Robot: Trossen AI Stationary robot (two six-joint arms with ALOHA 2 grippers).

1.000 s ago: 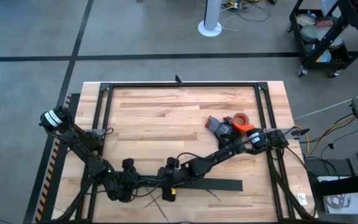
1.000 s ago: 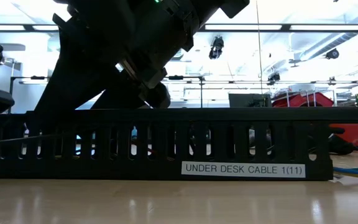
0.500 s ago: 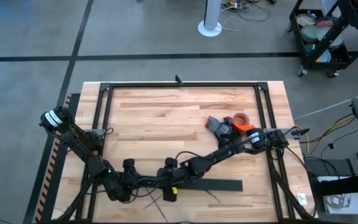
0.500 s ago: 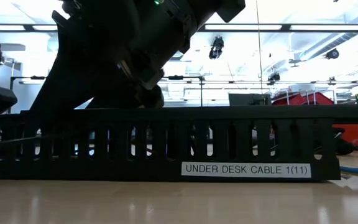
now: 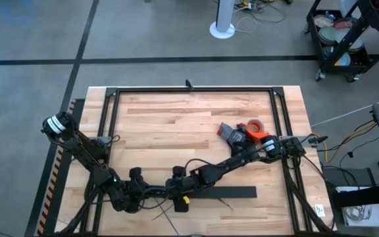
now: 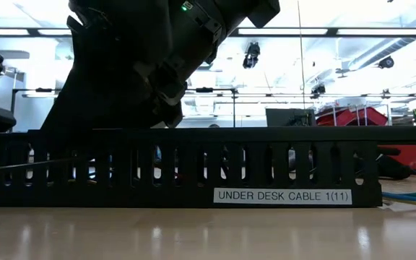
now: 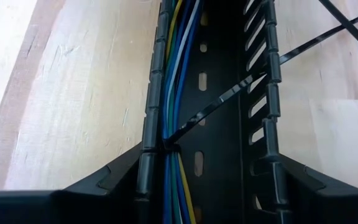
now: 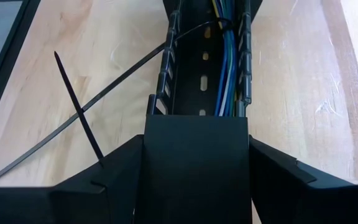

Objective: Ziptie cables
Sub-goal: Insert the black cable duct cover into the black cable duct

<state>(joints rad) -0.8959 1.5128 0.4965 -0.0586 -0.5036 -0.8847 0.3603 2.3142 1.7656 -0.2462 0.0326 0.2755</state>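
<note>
The long black duct [image 5: 222, 194] lies on the table near its front edge and fills the low view [image 6: 193, 166]. The cables [image 7: 176, 74], blue, yellow, green and pale, run inside it along one wall. A ziptie [image 7: 166, 148] circles them, and its tail [image 7: 241, 84] passes out through a slot. More zipties [image 8: 76, 102] lie loose on the wood beside the duct. My left gripper [image 5: 135, 191] straddles the duct's open left part. My right gripper [image 5: 178, 192] straddles it farther right, where the closed top begins. My left gripper has one finger [image 7: 120, 180] against the outside of one comb-toothed wall [image 7: 145, 165] and the other against the opposite wall [image 7: 273, 174]. It slants down along the duct, which rests on the table. My right gripper clasps the duct's closed-top section [image 8: 196, 162] between its two fingers [image 8: 114, 177], one on each outer side. It slants down along the duct from the right, and the duct stays on the table.
A red tape roll and orange and grey tools [image 5: 249, 130] sit at the right, behind the right arm. A black rail frame [image 5: 189, 91] borders the tabletop. Cable ends [image 6: 410, 196] stick out past the duct's right end. Bare wood lies at the middle and far side.
The duct has shifted slightly on the table between the two grippers; in the low view its right end and label sit a little differently. Both grippers have stayed on it.
</note>
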